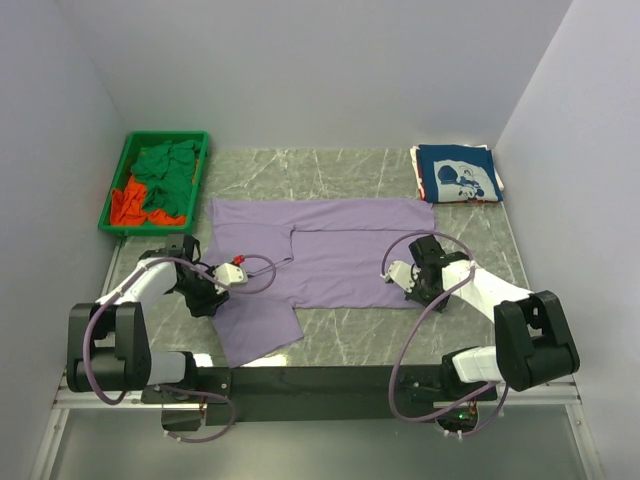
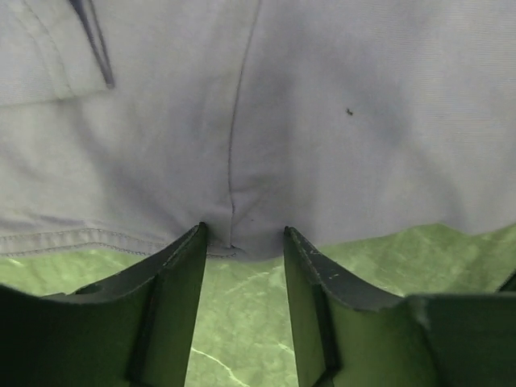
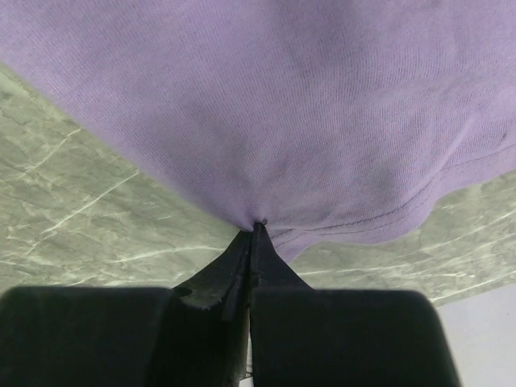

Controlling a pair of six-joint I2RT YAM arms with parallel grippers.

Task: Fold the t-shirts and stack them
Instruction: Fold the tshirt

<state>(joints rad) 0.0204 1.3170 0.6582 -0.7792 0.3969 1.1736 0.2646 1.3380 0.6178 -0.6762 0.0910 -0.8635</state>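
Note:
The lavender-purple t-shirt (image 1: 330,250) lies spread on the marble table, its near left part hanging toward the front. My left gripper (image 1: 208,295) is open at the shirt's left edge. In the left wrist view the gripper (image 2: 243,234) has its fingertips at the hem (image 2: 97,239), with a seam between them. My right gripper (image 1: 425,288) is shut on the shirt's near right edge. In the right wrist view the gripper (image 3: 256,230) pinches a pucker of purple cloth (image 3: 282,121). A folded navy t-shirt (image 1: 457,173) with white print lies at the back right.
A green plastic bin (image 1: 118,180) at the back left holds crumpled green tees (image 1: 168,170) and an orange-red one (image 1: 128,207). White walls close in on the left, back and right. A black rail (image 1: 320,380) runs along the table's near edge.

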